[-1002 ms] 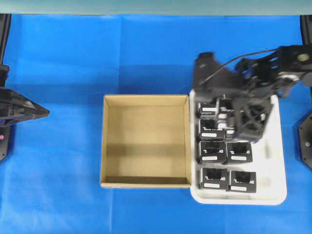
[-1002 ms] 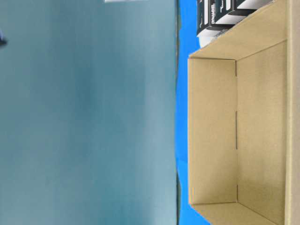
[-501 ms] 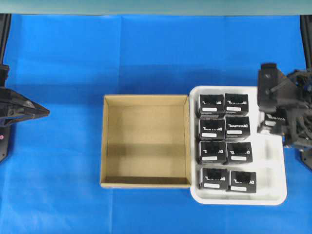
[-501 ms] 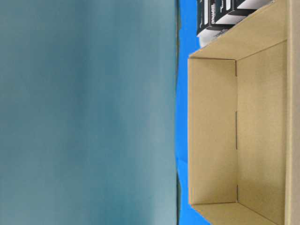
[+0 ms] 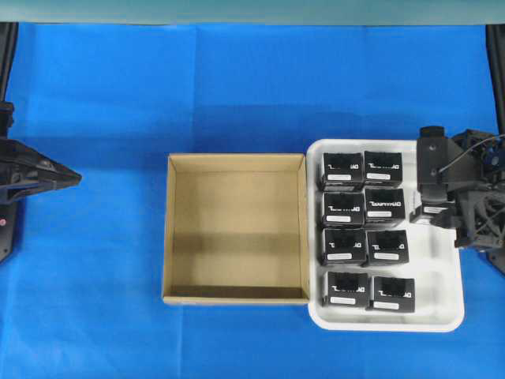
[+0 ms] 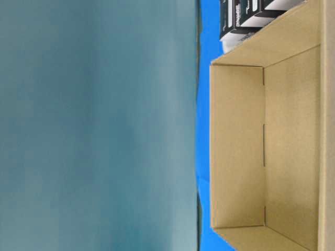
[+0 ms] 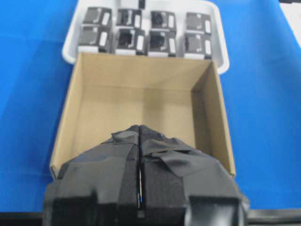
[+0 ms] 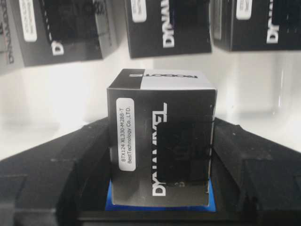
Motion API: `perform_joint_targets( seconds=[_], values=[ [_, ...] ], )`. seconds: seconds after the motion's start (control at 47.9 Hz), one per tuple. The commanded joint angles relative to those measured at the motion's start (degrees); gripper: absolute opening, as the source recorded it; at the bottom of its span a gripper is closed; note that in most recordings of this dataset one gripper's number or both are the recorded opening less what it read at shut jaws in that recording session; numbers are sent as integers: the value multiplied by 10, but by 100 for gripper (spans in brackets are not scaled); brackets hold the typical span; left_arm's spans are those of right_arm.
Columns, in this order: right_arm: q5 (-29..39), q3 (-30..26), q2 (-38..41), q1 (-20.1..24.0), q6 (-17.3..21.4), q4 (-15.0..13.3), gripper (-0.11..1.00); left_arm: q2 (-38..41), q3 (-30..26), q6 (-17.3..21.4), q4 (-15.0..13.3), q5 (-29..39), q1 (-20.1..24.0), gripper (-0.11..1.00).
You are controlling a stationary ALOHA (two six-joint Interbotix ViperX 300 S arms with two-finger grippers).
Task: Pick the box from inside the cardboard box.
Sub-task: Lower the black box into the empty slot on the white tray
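The brown cardboard box lies in the middle of the blue table with nothing inside; its bare floor also shows in the table-level view and the left wrist view. My right gripper is shut on the box, black with white lettering and a white label strip, over the right strip of the white tray. From overhead the gripper hides most of that box. My left gripper is shut and empty, left of the cardboard box and pointing at it.
Several identical black boxes stand in two columns in the white tray, which touches the cardboard box's right wall. A teal wall closes the far side. Blue cloth covers the table.
My right arm has swung from over the tray's upper boxes to the tray's right edge, with the box in its grip. The left arm has not moved.
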Motion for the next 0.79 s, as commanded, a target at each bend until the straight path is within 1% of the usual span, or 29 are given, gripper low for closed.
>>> perform_joint_targets(
  seconds=[0.0,0.167,0.334,0.772],
  values=[
    [-16,3,18,1,-6,-1,60,8,-18,-3,1,-6,2,-7],
    [-59,18,42,1,-19,-1,60,9,-20,-3,1,-8,2,-7],
    [-91,28,62,1,-23,-1,60,9,-23,-3,1,-8,2,-7],
    [-102,34,76,-1,-25,-1,60,11,-24,-4,1,-9,2,-7]
  ],
)
